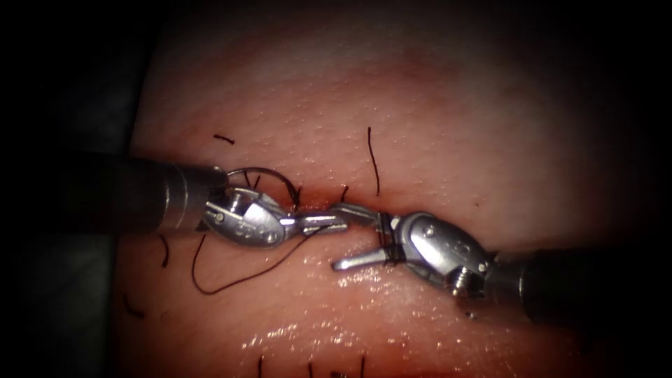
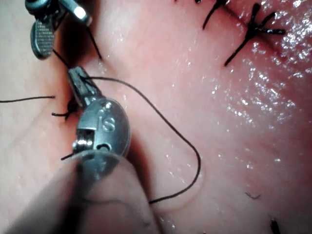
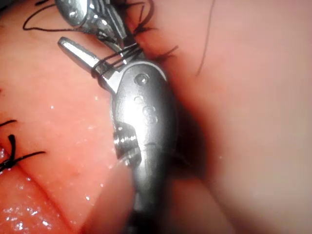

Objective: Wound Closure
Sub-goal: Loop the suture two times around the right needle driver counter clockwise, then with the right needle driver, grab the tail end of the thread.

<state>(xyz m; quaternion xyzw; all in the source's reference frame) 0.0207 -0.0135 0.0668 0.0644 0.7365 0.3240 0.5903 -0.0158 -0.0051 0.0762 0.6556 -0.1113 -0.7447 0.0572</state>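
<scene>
Dark thread (image 1: pixel 238 280): wound around our right claw (image 1: pixel 344 236), which gapes, empty.
Left claw (image 1: pixel 334 225): pinching thread at nine o'clock.
Advice: we keep the wraps snug.

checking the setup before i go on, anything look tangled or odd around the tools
Yes: thread is wound several turns around the base of the right tool, whose jaws stand open. The left tool, jaws shut on thread, meets it over the cut.
</scene>
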